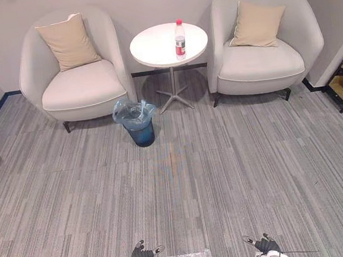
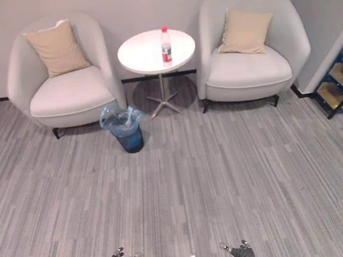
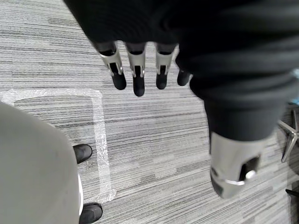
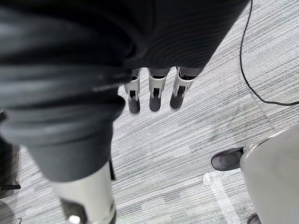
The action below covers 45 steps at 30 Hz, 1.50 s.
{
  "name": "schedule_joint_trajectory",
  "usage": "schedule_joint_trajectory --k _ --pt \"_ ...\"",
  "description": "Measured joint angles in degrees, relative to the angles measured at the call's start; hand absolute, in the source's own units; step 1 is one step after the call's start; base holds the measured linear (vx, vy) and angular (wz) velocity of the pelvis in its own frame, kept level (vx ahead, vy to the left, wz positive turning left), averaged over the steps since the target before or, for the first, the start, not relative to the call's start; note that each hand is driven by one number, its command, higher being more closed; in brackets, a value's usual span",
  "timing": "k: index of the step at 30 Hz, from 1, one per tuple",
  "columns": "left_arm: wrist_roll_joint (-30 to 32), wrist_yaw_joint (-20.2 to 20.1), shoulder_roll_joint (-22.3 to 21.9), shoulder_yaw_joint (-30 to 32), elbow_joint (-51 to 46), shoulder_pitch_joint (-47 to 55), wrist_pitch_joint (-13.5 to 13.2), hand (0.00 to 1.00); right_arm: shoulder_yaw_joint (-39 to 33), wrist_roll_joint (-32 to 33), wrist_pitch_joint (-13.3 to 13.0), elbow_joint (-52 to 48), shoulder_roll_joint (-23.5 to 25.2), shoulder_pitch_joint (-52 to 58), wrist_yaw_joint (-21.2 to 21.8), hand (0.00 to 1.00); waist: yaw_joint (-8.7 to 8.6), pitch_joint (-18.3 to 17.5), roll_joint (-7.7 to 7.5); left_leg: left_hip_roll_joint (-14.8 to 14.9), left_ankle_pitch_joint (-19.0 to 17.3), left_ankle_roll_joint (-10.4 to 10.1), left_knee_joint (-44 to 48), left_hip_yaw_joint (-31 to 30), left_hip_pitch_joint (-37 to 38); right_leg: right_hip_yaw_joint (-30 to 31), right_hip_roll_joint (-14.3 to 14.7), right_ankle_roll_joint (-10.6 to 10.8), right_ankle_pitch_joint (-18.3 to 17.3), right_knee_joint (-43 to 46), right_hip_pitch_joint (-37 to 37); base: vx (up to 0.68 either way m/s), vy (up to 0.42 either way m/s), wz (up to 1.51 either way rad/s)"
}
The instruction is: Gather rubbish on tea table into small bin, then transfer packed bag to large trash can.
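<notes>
The left hand [image 1: 141,254] and right hand [image 1: 265,242] are held low over the carpet [image 1: 239,170], fingers straight and apart, nothing grasped. Well ahead, a bottle [image 1: 179,39] is seen upright on the round white desk [image 1: 152,46]. The bag-lined small bin [image 1: 138,125] is set on the carpet near the desk's foot.

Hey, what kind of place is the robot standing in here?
Likely an office lounge or waiting corner: a cream armchair and its twin flank a small round table holding a bottle, with a bag-lined bin on grey carpet.

A left armchair [image 1: 82,89] and a right armchair [image 1: 261,67], both cushioned in beige, stand on grey striped carpet [image 1: 228,178].
</notes>
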Motion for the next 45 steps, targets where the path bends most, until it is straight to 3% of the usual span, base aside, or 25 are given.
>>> schedule_joint_trajectory --k 5,23,32,37,39,41,42,45 --pt "0.01 0.04 0.01 -0.35 0.07 -0.01 -0.04 0.00 0.49 -0.14 0.00 0.11 0.01 0.47 -0.03 0.00 0.02 -0.03 -0.14 0.06 0.35 0.51 -0.81 0.02 0.40 -0.14 0.29 -0.97 0.70 -1.63 0.54 -0.02 -0.031 0.00" --pt "0.06 1.03 0.14 -0.31 1.08 -0.46 0.02 0.00 0.73 -0.27 0.01 0.50 0.25 0.51 -0.05 0.00 0.06 -0.30 -0.94 0.42 0.29 0.42 -0.97 0.12 1.13 -0.60 0.61 -0.98 0.71 -1.91 1.19 -0.02 -0.021 0.00" --pt "0.03 0.99 0.29 0.12 1.00 -0.71 0.04 0.00 0.72 0.05 0.01 0.36 0.40 0.51 -0.04 0.00 -0.05 0.11 -1.30 1.48 -0.61 -0.89 -0.43 3.21 0.84 2.01 1.58 -1.62 1.03 -2.49 0.39 -0.01 -0.037 -0.16" --pt "-0.07 0.96 0.97 1.88 0.63 -1.91 0.23 0.00 0.96 0.51 -0.80 -0.40 0.73 0.34 -0.08 0.00 -0.15 2.10 -2.40 4.51 -5.53 -3.73 16.55 6.12 -5.97 2.76 1.81 -4.52 -3.02 1.24 -0.84 0.02 -0.081 -0.11" --pt "-0.55 0.99 0.77 3.37 -1.48 -1.60 0.38 0.00 0.97 0.95 -0.87 -0.87 0.22 0.72 -0.18 0.00 0.05 2.81 -2.05 7.32 -5.41 -3.66 31.48 7.99 -11.26 4.01 1.52 -5.34 -5.17 4.08 -0.36 0.11 -0.104 -0.23" --pt "-1.20 1.00 -0.03 4.83 -2.77 -0.96 0.34 0.00 1.01 1.23 -1.02 -3.22 0.10 1.92 -0.54 0.00 0.23 3.39 -1.30 9.48 -5.82 -2.10 41.44 8.38 -14.90 5.57 1.51 -6.99 -6.98 6.00 1.24 0.20 -0.030 -0.33" --pt "-1.24 1.04 -0.36 5.49 -3.42 -0.66 0.34 0.00 1.02 1.24 -0.97 -4.13 -0.12 2.07 -0.94 0.00 0.19 3.35 -0.93 10.29 -7.81 -1.93 43.24 9.00 -16.41 6.51 1.10 -7.41 -7.99 6.55 1.76 0.23 0.004 -0.33" --pt "-1.52 1.05 -0.28 5.53 -4.49 -0.66 0.03 0.00 0.83 1.28 -0.88 -4.07 -0.11 2.15 -1.33 0.00 0.38 3.53 -1.21 9.43 -9.11 -1.93 39.34 9.43 -21.46 8.01 -1.32 -6.59 -8.74 6.13 3.02 0.30 0.059 -0.32"
